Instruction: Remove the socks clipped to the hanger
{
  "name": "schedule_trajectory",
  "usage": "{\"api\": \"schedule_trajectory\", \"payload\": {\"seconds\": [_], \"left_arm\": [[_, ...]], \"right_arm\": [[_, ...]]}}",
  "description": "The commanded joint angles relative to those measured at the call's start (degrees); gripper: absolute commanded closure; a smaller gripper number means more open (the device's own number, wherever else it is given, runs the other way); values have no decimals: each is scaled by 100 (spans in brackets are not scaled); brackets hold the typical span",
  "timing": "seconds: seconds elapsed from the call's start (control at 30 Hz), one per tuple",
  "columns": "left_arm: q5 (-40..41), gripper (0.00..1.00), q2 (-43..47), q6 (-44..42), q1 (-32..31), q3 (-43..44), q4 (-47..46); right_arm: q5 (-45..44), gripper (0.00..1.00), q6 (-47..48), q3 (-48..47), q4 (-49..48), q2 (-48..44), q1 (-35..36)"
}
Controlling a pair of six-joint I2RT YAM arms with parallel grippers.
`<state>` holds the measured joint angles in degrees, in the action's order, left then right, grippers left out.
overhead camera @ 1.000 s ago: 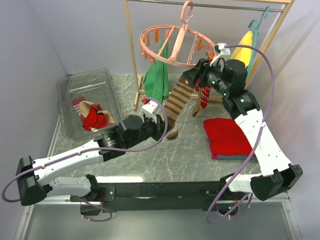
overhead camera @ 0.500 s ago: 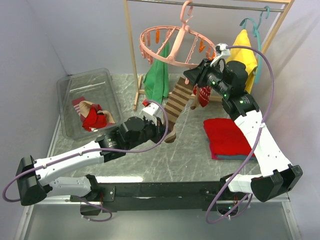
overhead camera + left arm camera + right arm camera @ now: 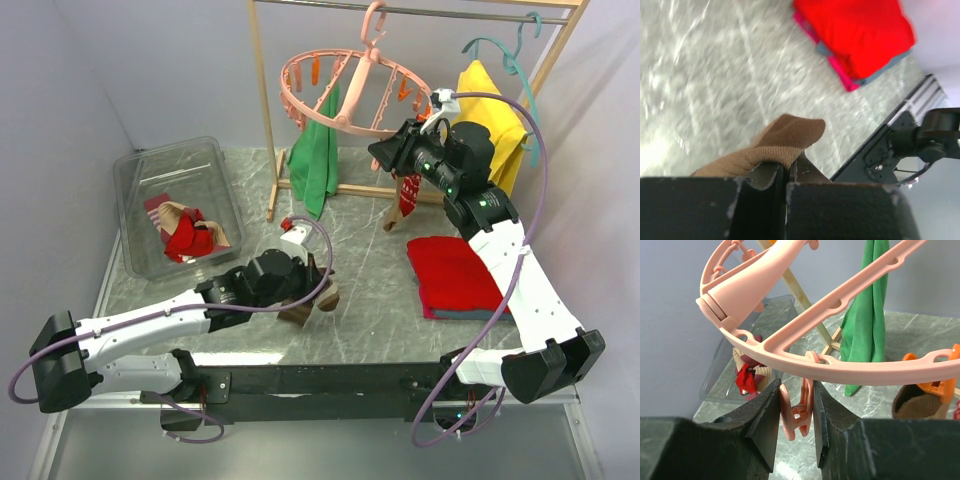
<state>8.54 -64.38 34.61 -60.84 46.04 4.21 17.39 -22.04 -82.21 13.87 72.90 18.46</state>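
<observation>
Basically, left gripper (image 3: 784,175) clamps the tan sock (image 3: 790,137), off the hanger (image 3: 345,118) and low over the table (image 3: 370,300), probably bound for the bin (image 3: 170,165), while right gripper (image 3: 795,390) pinches a pink peg (image 3: 802,410), likely steadying the ring beside the red patterned sock (image 3: 408,192).

High overview; wrist close-ups on hanger (image 3: 865,375) and table (image 3: 715,65).

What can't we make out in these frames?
- Top external: most of the tan sock, under the left arm.
- Left wrist: that sock's cuff, behind the left gripper; table blurred.
- Top external: right gripper covers the pink peg it pinches and whatever clips the patterned sock.
- Right wrist: brown sock, cut off by the right gripper.
</observation>
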Motion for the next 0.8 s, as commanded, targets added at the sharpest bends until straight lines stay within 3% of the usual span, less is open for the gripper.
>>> {"api": "schedule_trajectory", "payload": {"seconds": [0.0, 0.17, 0.27, 0.3, 0.4, 0.57, 0.77], "left_arm": [[437, 99, 233, 704, 2, -78, 456], [439, 98, 408, 950, 475, -25, 967], [-26, 98, 776, 899, 1572, 97, 1231], [-158, 95, 882, 855, 2210, 159, 1266], [-352, 88, 1015, 504, 3258, 711, 1424], [-834, 87, 166, -112, 4649, 2344, 2075], [-1819, 88, -750, 80, 6327, 2840, 1506]], "right_arm": [[-25, 99, 51, -128, 151, -57, -35], [-209, 98, 226, -163, 353, -74, -18], [-175, 98, 236, -190, 336, -144, -26], [-122, 98, 236, -181, 310, -171, -26], [-60, 98, 253, -190, 266, -250, -26], [-77, 97, 279, -128, 169, -417, -26], [-51, 97, 297, -67, 125, -470, -26]]}}
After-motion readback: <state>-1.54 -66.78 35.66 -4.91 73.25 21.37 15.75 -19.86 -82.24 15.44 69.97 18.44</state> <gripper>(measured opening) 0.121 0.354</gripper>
